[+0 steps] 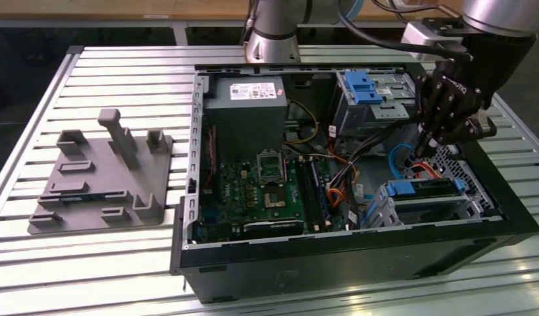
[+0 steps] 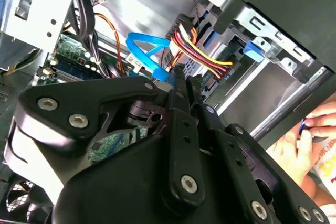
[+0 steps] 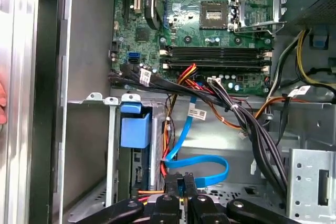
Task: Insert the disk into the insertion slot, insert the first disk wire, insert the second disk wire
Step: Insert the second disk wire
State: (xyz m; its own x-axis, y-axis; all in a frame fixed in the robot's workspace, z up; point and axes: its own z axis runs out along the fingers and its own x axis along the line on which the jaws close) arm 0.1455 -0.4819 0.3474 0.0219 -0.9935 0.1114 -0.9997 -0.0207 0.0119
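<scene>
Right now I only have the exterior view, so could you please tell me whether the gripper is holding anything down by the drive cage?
Observer: Yes. In the first wrist view the gripper is shut on the end of the blue cable, which loops just ahead of the fingertips.
Operator: Thank you. And where does the other wire lie?
Observer: In the second wrist view the red and orange bundle runs past the blue loop towards a dark plug beyond the fingertips.
Operator: Is anyone close by?
Observer: A person's hand rests just outside the case.
</scene>
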